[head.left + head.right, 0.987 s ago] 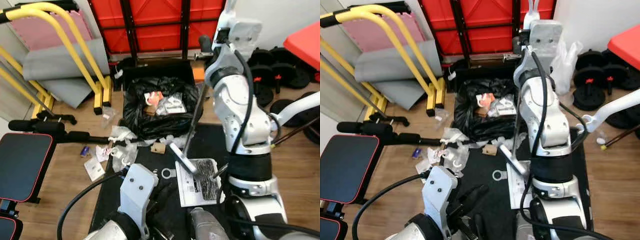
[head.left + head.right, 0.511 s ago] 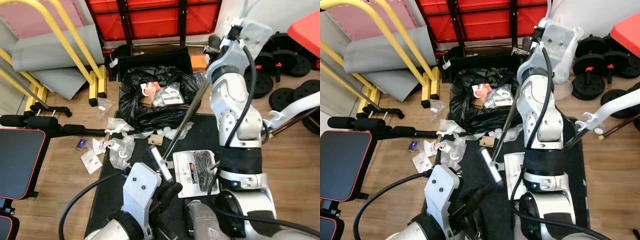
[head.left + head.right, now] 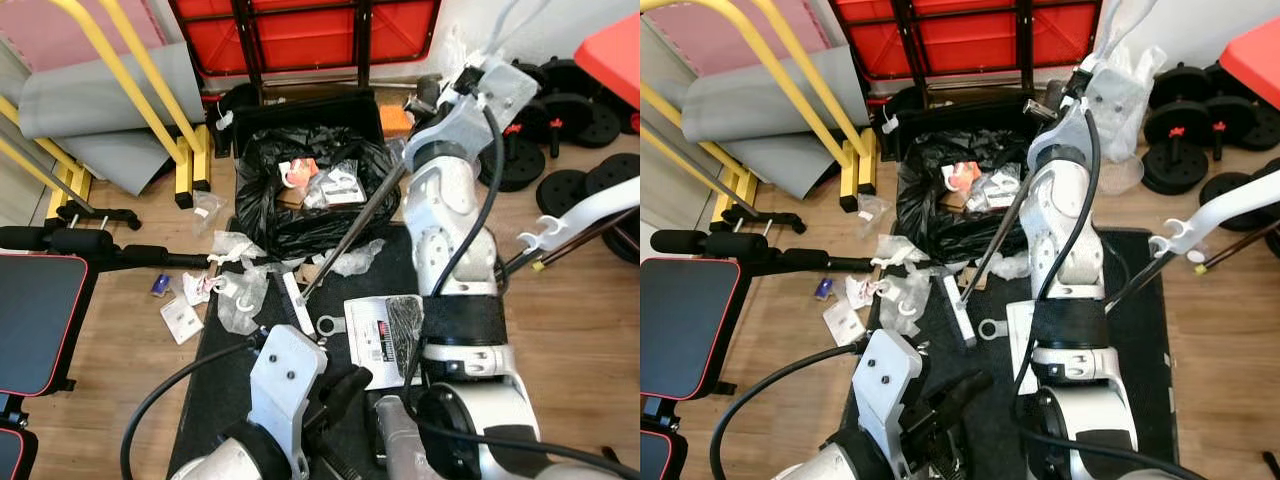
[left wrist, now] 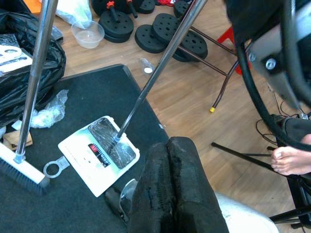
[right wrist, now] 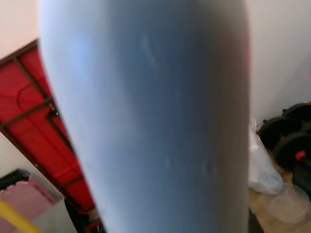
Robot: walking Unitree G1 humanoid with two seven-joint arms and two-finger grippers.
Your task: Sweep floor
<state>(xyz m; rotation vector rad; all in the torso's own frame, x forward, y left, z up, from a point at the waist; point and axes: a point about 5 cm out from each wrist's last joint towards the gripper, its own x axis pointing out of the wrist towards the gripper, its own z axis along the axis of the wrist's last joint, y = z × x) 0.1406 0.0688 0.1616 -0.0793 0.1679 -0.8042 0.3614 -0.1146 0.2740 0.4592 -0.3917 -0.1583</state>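
Broom head (image 3: 295, 303): I see it on the black mat (image 3: 225, 370), beside the mat's left edge.
Left gripper (image 4: 170, 167): fingers pressed together, empty.
Right gripper: I cannot tell.

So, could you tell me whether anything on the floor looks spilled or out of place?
Yes. Crumpled plastic wrappers and small packets lie scattered over the wooden floor and the edge of the black mat, beside the open black rubbish bag. The broom head rests on the mat next to them, near a metal ring.

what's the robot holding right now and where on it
The right gripper holds the broom by the top of its long handle. The left gripper is shut on nothing.
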